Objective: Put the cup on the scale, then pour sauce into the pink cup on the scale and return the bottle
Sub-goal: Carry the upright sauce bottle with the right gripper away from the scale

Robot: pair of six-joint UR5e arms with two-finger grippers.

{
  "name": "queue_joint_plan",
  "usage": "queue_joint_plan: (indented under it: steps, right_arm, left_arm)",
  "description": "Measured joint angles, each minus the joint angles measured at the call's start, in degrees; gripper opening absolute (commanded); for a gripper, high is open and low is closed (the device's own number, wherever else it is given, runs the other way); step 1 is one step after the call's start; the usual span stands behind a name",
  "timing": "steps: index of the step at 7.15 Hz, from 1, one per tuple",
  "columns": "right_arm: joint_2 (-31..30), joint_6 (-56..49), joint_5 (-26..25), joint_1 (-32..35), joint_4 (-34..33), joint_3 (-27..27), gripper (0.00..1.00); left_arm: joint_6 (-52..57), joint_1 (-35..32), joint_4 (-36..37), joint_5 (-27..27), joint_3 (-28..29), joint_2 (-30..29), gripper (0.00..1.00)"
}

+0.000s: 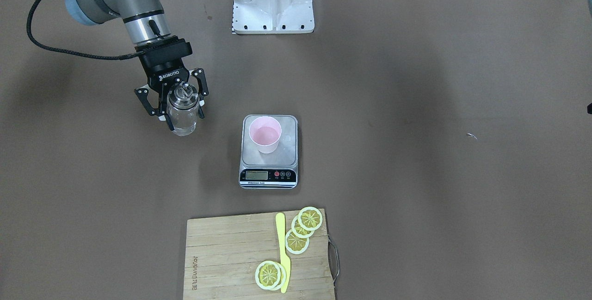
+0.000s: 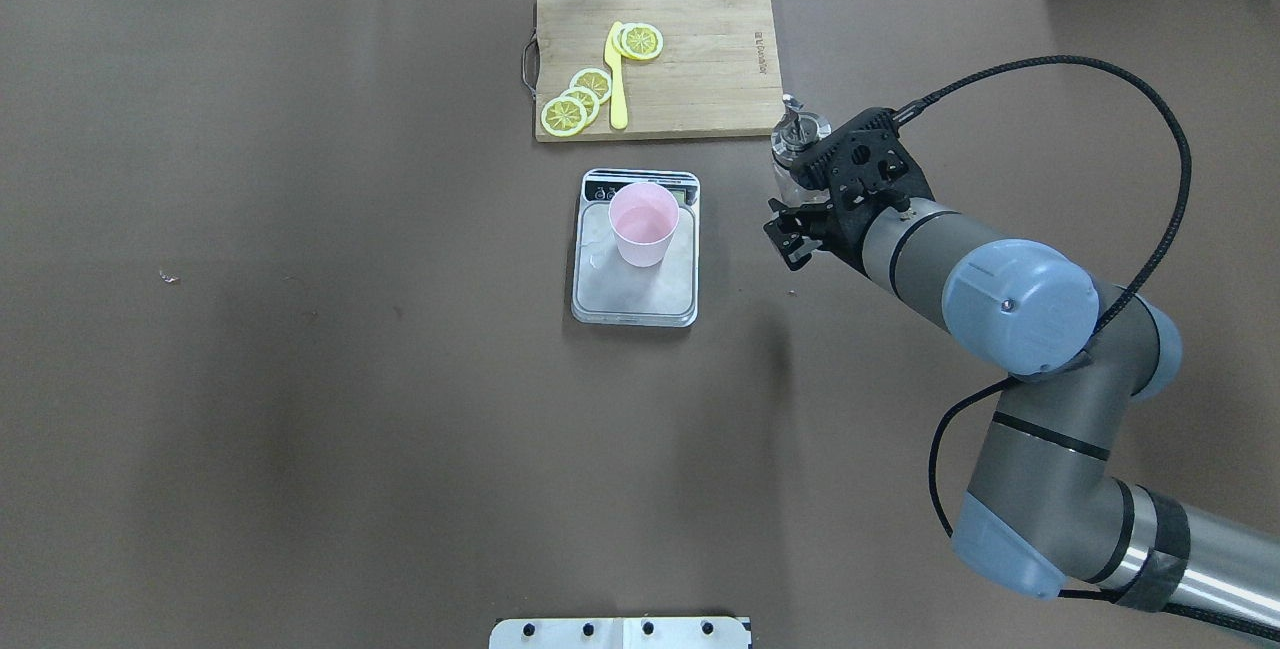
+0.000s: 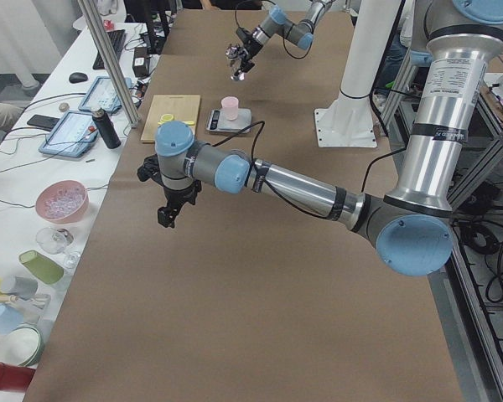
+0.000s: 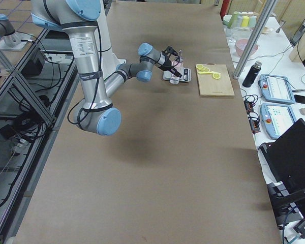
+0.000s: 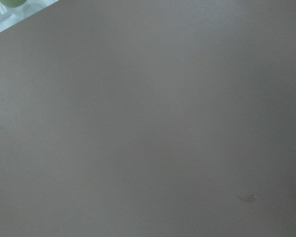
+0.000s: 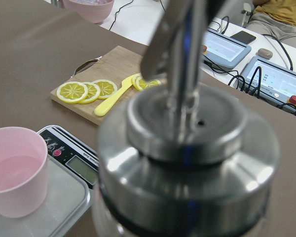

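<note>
Well off to the left of the scale [image 2: 636, 297], the left gripper [image 3: 169, 213] hung over bare counter [image 2: 300, 379]; it was spread wide open. On the scale stood the cup [image 2: 643, 224]. Near the scale's right side, the right gripper [image 1: 185, 119] held the bottle [image 2: 797, 141] aloft, fingers [image 1: 201, 108] pinching its glass body below the collar. The bottle looked smooth, breakable and probably slippery, so that firm hold seemed right.

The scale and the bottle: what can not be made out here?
- Scale reading: digits too small in the front view; overhead, the cup covers part of it.
- Liquid level in the bottle: clear liquid in clear glass; the right wrist view shows only its top, blurred.
</note>
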Motion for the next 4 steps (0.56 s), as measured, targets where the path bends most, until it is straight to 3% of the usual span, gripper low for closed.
queue_joint_plan:
  steps: [4]
  right_arm:
    - [-7.1,11.6,0.2,0.4,10.5,-1.3,0.14]
  left_arm:
    - [-0.1,0.0,-0.2,0.1,-0.7,-0.3,0.97]
